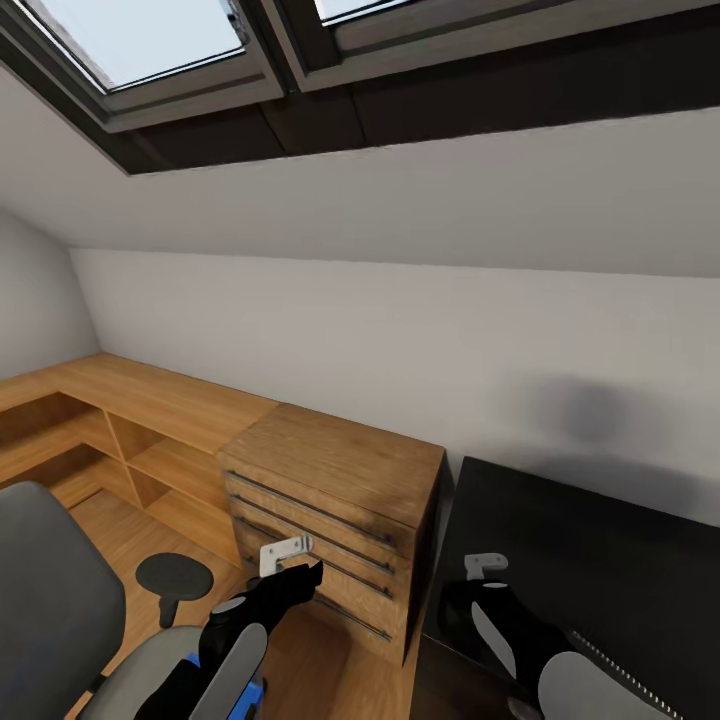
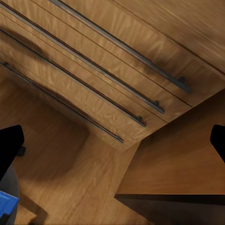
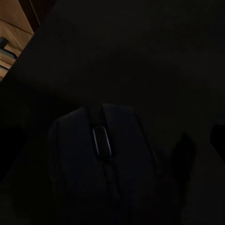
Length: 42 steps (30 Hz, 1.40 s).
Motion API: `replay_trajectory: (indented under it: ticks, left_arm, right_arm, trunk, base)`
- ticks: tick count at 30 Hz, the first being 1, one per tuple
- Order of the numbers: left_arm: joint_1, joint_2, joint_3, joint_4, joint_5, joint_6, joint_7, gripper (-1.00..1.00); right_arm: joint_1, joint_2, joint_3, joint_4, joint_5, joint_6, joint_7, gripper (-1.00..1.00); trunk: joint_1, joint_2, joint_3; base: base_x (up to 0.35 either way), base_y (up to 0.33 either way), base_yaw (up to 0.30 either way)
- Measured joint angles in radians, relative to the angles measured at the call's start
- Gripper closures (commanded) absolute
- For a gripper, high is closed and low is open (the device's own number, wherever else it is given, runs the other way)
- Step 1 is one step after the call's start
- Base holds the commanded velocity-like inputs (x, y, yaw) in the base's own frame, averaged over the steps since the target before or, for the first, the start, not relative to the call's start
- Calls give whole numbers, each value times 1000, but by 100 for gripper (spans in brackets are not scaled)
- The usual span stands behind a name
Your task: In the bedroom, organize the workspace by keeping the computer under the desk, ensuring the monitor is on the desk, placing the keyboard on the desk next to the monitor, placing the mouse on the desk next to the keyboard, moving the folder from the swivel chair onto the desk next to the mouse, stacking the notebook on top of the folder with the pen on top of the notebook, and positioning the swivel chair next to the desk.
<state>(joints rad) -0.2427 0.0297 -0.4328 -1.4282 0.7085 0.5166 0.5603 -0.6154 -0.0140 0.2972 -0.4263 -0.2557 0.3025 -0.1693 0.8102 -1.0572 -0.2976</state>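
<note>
On the glossy black worktop (image 1: 600, 560), close beneath the right pincer (image 3: 187, 154), lies the black mouse (image 3: 101, 164), its scroll wheel facing the wrist camera; whether that pincer is apart or together cannot be told in the dark. Left of the worktop stands an oak drawer cabinet (image 1: 335, 520). The left pincer (image 1: 290, 560) hangs before its drawers, fingers apart and empty. Below it, the grey swivel chair (image 1: 50, 610) carries the blue folder (image 1: 245, 700).

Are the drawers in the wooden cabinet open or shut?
Shut. The drawer fronts of the oak cabinet sit flush in a row, each long dark handle lying flat, and no drawer sticks out.
</note>
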Motion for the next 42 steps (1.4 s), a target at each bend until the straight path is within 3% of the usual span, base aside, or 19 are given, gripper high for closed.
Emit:
replay_trajectory:
  ticks: [10, 25, 26, 42]
  left_arm:
    - [0, 0, -1, 2, -4, 0, 0, -100]
    - [0, 0, -2, 3, -5, 0, 0, -100]
    - [0, 0, -2, 3, -5, 0, 0, -100]
    - [0, 0, -2, 5, -3, 0, 0, -100]
  right_arm:
    - [0, 1, 0, -17, 3, 42, 0, -100]
    - [0, 0, 0, -16, -2, 40, 1, -100]
    - [0, 0, 0, -16, -2, 40, 1, 100]
    - [0, -1, 0, -4, 4, 11, 3, 100]
  trunk:
    - [0, 0, 0]
    - [0, 0, 0]
    - [0, 0, 0]
    - [0, 0, 0]
  base:
    - [-30, 0, 0]
    - [-28, 0, 0]
    - [-1, 0, 0]
    - [0, 0, 0]
